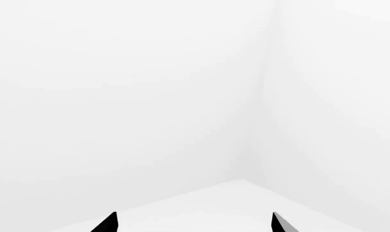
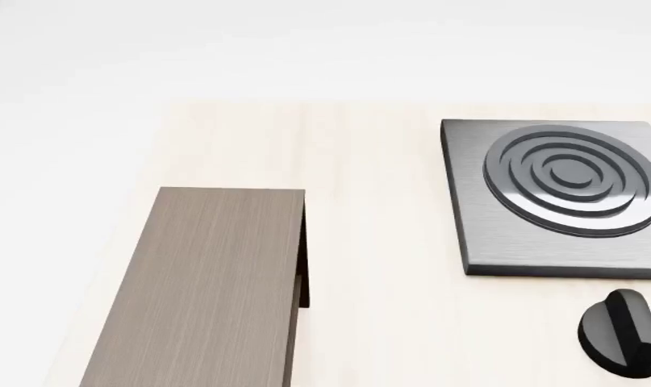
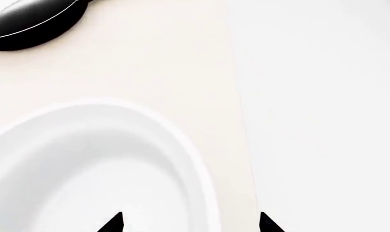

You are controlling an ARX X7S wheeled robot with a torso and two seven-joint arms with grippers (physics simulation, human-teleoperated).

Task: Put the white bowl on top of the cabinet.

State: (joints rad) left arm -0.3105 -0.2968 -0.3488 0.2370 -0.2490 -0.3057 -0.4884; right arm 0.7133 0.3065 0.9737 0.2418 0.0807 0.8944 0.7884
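My left tool (image 1: 193, 223) is spread, holding nothing, facing blank wall. Cabinet (image 2: 212, 282) on the counter (image 2: 379, 266) has a bare top, nothing placed yet. My right tool (image 3: 191, 223) hangs spread over the white bowl (image 3: 85, 169), ungrasped; grasp, lift, placing remain.
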